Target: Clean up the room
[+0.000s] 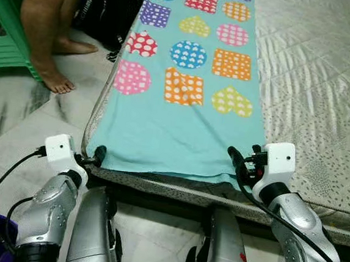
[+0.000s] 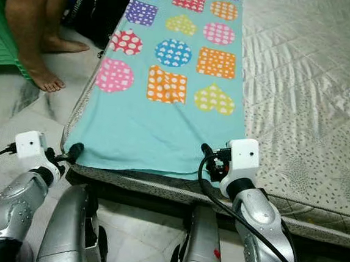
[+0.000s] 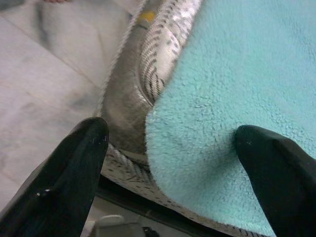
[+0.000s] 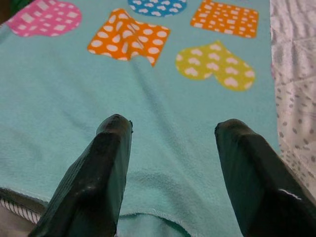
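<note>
Left hand [image 1: 99, 155] and right hand [image 1: 234, 156], both spread open, straddle the blanket's [image 1: 175, 125] near corners on the bed [image 1: 313, 88], likely to pinch and fold.

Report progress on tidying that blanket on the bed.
Done: the blanket lies spread flat along the mattress, patterned side up. In hand: the left gripper is open around its near left corner, the right gripper open over the near right edge; neither has closed on the cloth. Left: gripping both corners and folding or straightening it. A person's feet rest on the floor beside the bed.
</note>
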### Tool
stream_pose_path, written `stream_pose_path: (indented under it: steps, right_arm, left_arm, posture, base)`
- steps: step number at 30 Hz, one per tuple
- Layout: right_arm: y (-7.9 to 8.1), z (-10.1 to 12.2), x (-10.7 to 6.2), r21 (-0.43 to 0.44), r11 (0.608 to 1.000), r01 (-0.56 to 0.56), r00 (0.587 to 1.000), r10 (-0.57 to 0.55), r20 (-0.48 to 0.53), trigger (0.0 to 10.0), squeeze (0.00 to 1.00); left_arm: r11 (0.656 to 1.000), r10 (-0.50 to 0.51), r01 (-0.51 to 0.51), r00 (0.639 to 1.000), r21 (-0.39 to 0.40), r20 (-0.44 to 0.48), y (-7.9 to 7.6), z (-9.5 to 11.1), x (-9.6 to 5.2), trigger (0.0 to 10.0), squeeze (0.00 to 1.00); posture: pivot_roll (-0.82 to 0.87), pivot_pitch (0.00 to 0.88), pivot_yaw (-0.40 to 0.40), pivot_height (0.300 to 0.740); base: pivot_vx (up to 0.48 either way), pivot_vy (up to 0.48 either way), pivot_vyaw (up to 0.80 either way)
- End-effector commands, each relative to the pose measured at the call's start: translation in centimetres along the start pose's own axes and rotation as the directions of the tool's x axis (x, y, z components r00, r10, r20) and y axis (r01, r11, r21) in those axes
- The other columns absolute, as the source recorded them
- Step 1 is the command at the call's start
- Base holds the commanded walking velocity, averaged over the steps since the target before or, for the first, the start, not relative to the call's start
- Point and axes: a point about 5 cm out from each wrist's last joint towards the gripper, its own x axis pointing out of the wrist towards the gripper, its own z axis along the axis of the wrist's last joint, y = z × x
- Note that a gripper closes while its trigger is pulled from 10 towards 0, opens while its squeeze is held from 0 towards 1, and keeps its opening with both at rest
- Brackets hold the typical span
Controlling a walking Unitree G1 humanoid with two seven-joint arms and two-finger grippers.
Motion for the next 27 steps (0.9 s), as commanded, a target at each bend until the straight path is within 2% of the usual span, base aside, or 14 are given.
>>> stream_pose_path:
  steps: [1,2,3,4,5,6,17,26,27]
  right_arm:
    - [-0.5,0.0,-0.7,-0.012,1.000,0.019,1.000,-0.019,-0.014,10.0,0.00]
    - [-0.6,0.0,-0.8,-0.014,1.000,0.021,1.000,-0.021,-0.015,10.0,0.00]
    - [-0.7,0.1,-0.8,-0.015,1.000,0.023,1.000,-0.024,-0.014,10.0,0.00]
    - [-0.7,0.2,-0.8,-0.018,1.000,0.026,1.000,-0.026,-0.014,10.0,0.00]
    - [-0.8,0.2,-0.8,-0.019,0.999,0.028,1.000,-0.028,-0.014,10.0,0.00]
    - [-0.8,0.3,-0.9,-0.021,0.999,0.030,0.999,-0.030,-0.015,10.0,0.00]
    - [-1.2,0.4,-1.0,-0.034,0.998,0.052,0.998,-0.052,-0.019,10.0,0.00]
    - [-1.5,0.4,-0.7,-0.042,0.997,0.060,0.998,-0.060,-0.019,10.0,0.00]
    - [-1.5,0.4,-0.7,-0.043,0.997,0.061,0.998,-0.062,-0.019,10.0,0.00]
  left_arm:
    - [1.000,-0.017,0.017,1.000,-0.004,-0.018,0.2,-0.5,0.5,10.0,0.00]
    - [1.000,-0.026,0.026,0.999,-0.001,-0.023,0.1,-0.5,0.7,9.5,0.00]
    - [0.999,-0.036,0.036,0.999,-0.004,-0.030,0.0,-0.6,0.9,6.1,0.00]
    - [0.999,-0.040,0.040,0.999,-0.001,-0.036,0.0,-0.6,1.1,2.1,0.00]
    - [0.999,-0.042,0.042,0.998,-0.001,-0.039,0.0,-0.7,1.2,2.1,0.00]
    - [0.999,-0.046,0.046,0.998,0.000,-0.038,0.0,-0.7,1.4,0.0,0.00]
    - [0.999,-0.053,0.053,0.998,-0.009,-0.033,0.5,-0.9,2.0,0.0,0.00]
    - [1.000,0.005,-0.005,1.000,-0.003,0.001,2.4,-0.6,1.9,0.0,0.00]
    - [0.999,0.032,-0.032,0.999,0.000,0.013,3.1,-0.3,1.8,0.0,0.00]
  posture:
    - [-0.05,0.255,-0.108,0.545]
    - [-0.05,0.255,-0.108,0.545]
    - [-0.06,0.257,-0.112,0.545]
    - [-0.06,0.257,-0.112,0.545]
    - [-0.06,0.257,-0.112,0.545]
    - [-0.06,0.257,-0.112,0.545]
    - [-0.08,0.254,-0.112,0.545]
    - [-0.07,0.246,-0.116,0.545]
    - [-0.07,0.246,-0.116,0.545]
  base:
    - [0.000,0.000,0.00]
    - [0.000,0.000,0.00]
    - [0.000,0.000,0.00]
    - [0.000,0.000,0.00]
    - [0.000,0.000,0.00]
    - [0.000,0.000,0.00]
    - [0.000,0.000,0.00]
    - [0.000,0.000,0.00]
    - [0.000,0.000,0.00]
